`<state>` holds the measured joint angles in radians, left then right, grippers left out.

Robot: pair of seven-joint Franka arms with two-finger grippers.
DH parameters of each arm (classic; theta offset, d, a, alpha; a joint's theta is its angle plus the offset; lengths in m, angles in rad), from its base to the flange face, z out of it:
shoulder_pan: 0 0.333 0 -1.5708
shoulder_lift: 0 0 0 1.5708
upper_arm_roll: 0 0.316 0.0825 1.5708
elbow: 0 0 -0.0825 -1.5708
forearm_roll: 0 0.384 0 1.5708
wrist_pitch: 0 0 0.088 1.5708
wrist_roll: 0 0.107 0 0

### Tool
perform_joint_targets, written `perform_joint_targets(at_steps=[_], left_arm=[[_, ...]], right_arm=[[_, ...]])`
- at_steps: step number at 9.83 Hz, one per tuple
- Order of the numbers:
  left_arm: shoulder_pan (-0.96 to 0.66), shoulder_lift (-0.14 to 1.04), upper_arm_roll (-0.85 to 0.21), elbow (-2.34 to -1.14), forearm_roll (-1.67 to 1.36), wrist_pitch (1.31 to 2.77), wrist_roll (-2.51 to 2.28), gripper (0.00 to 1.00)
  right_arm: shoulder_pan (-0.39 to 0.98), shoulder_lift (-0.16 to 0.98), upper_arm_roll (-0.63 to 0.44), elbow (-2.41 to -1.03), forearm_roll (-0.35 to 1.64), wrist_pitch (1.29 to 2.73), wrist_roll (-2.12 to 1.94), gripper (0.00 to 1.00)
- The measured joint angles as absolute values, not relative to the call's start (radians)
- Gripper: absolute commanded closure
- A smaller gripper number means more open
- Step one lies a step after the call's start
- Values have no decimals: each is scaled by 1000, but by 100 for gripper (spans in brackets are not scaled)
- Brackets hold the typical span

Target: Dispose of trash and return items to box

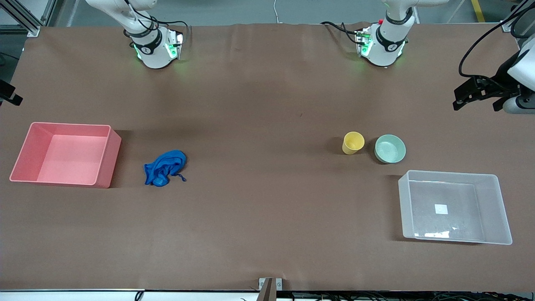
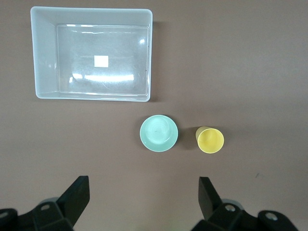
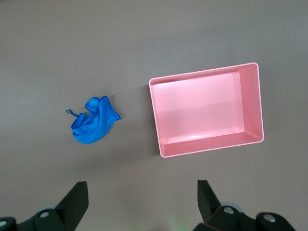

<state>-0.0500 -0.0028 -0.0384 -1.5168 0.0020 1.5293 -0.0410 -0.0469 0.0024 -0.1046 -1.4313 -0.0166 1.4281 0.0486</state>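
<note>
The blue cloth wad (image 1: pixel 164 168) lies beside the pink tub and also shows in the right wrist view (image 3: pixel 94 121). The yellow cup (image 1: pixel 353 143) and the mint-green bowl (image 1: pixel 390 149) stand side by side, upright, farther from the front camera than the clear box (image 1: pixel 454 207). The left wrist view shows the cup (image 2: pixel 210 139), the bowl (image 2: pixel 159 133) and the empty box (image 2: pixel 44 57). My left gripper (image 2: pixel 143 186) is open and empty, high over bare table near the cup and bowl; it shows in the front view (image 1: pixel 476 105). My right gripper (image 3: pixel 141 187) is open and empty, high over bare table near the cloth.
An empty pink tub (image 1: pixel 29 146) stands at the right arm's end of the table and also shows in the right wrist view (image 3: pixel 159 115). The two arm bases (image 1: pixel 156 46) (image 1: pixel 382 44) stand along the table edge farthest from the front camera.
</note>
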Motion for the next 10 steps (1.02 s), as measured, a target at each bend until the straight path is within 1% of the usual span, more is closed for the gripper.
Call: perform_joint_targets(at_steps=[6,8,9,10], left_arm=[[-47,-4,-34,-1517,2,1529,-41,0],[-47,-3,-23,-1536,2,1528,-40,1],[-47,-2,-14,-1566,2,1542,-38,1],[-47,0,-3,-1616,2,1584,-38,2]], right_arm=[[-42,3,-99,-1432,-16,1426,44,0],[12,26,-89,-1452,-14,1434,42,0],[51,60,-86,-1487,-14,1487,42,0],[86,100,-84,-1553,-14,1591,43,0]])
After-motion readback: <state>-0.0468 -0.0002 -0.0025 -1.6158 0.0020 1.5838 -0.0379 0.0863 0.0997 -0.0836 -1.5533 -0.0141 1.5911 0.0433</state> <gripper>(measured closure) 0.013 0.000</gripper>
